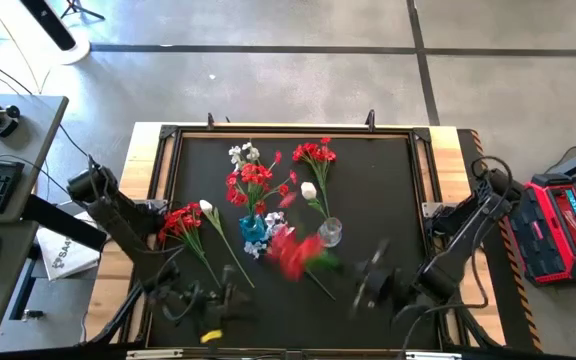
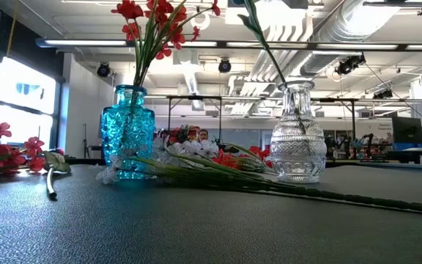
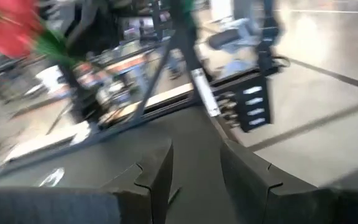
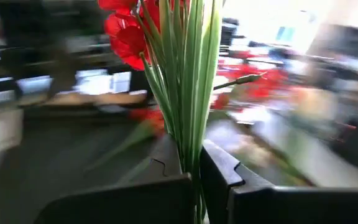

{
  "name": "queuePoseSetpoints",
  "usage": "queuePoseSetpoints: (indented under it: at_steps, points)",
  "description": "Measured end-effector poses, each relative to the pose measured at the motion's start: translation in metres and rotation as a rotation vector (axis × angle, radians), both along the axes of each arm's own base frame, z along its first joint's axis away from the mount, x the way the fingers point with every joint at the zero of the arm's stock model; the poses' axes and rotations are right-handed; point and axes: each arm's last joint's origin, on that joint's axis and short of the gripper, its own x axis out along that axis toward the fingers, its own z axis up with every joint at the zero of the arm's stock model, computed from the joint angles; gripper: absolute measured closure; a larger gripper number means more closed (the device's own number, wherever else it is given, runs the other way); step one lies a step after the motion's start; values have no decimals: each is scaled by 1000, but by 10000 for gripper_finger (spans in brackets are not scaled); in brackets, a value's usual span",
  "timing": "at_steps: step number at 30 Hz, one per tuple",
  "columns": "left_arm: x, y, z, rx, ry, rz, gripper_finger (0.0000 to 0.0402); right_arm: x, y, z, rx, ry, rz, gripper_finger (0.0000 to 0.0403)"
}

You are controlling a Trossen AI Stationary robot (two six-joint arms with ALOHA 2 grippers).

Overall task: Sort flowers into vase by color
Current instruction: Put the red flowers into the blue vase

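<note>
Right claw (image 4: 191, 165), low over the surface's (image 1: 388, 190) near edge, pinches a red sprig's (image 4: 185, 81) green stems; left claw (image 3: 194, 171) hangs empty, fingers spread.

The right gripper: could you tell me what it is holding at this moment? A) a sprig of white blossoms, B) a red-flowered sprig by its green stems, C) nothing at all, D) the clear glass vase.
B: in the right wrist view the right gripper is shut on the green stems of a red-flowered sprig, whose red blossoms stand above the fingers.
</note>
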Motion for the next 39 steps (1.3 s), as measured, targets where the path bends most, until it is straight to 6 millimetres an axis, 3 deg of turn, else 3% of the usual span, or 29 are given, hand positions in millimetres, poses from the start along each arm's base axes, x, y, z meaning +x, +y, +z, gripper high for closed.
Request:
queuePoseSetpoints:
  at_steps: [3, 7, 11, 19, 25, 39]
  points:
    - [8, 2, 4, 40, -47, -151, 280, 11, 13, -14, -15, -36, 234, 403]
    - [12, 4, 9, 128, -114, -182, 280, 22, 21, -28, -56, -241, 541, 403]
    - [14, 6, 12, 243, -170, -210, 277, 35, 16, -40, -78, -421, 688, 403]
    - [32, 25, 20, 174, -231, -146, 212, 68, -5, -44, -79, -457, 725, 403]
    - [42, 36, 27, 114, -289, -146, 158, 79, -20, -44, -80, -459, 694, 403]
    - [57, 56, 34, -13, -341, -190, 156, 98, -49, -47, -32, -426, 620, 403]
